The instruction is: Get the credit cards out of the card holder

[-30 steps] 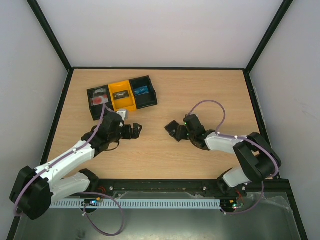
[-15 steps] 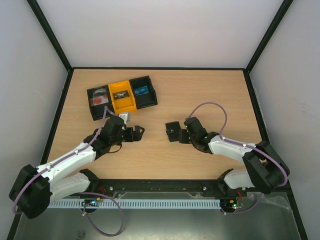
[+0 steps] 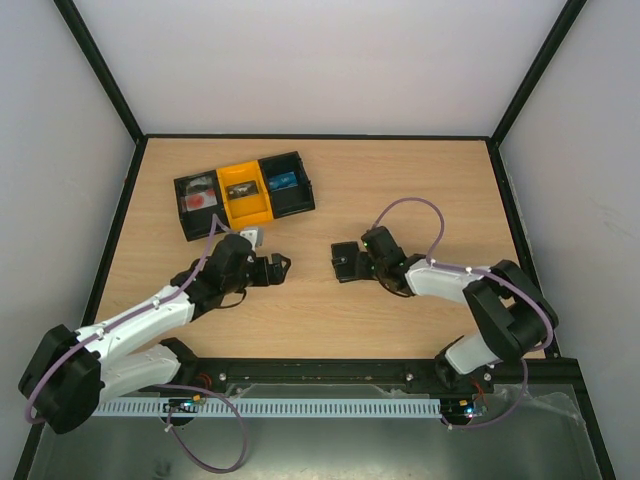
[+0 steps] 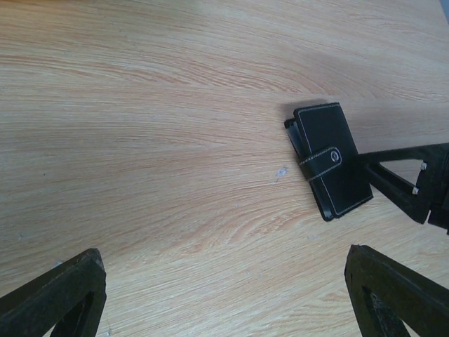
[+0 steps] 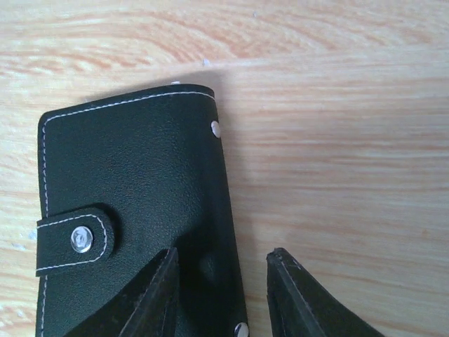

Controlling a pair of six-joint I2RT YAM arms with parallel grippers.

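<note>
Card holder (image 5: pixel 133 175), apparently under right claw (image 5: pixel 223 267)

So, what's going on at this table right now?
A closed black card holder lies flat on the table, its snap tab fastened. The right gripper has its jaws either side of one long edge, not yet clamped. The left gripper hangs open nearby, facing it.

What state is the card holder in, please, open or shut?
Shut: the card holder lies folded flat, its snap tab fastened across the cover.
</note>
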